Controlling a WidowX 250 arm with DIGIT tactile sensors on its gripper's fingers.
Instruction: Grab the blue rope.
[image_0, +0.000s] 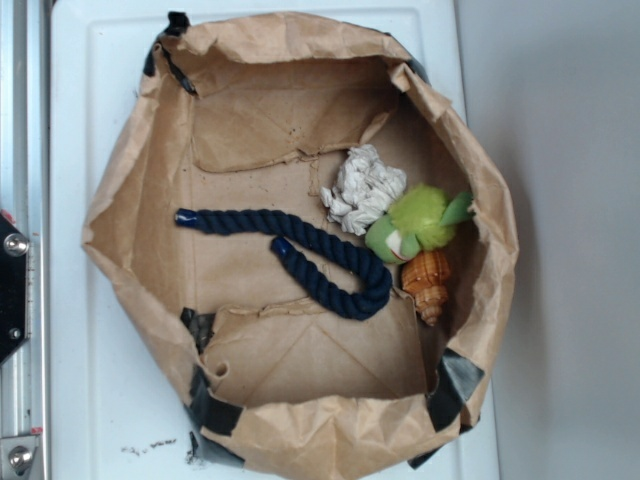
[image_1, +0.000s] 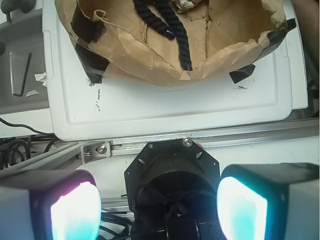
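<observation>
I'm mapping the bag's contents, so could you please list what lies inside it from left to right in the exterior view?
blue rope → white knotted rope bundle → green plush toy. The brown shell sits below the plush, so its place in the order is unclear.

Lighting is bright, even and diffuse. The exterior view is slightly soft, with faint shadows inside the paper bag (image_0: 130, 200). In the wrist view, the gripper (image_1: 157, 207) fingertips (image_1: 75, 212) glow cyan-white, overexposed and out of focus.
</observation>
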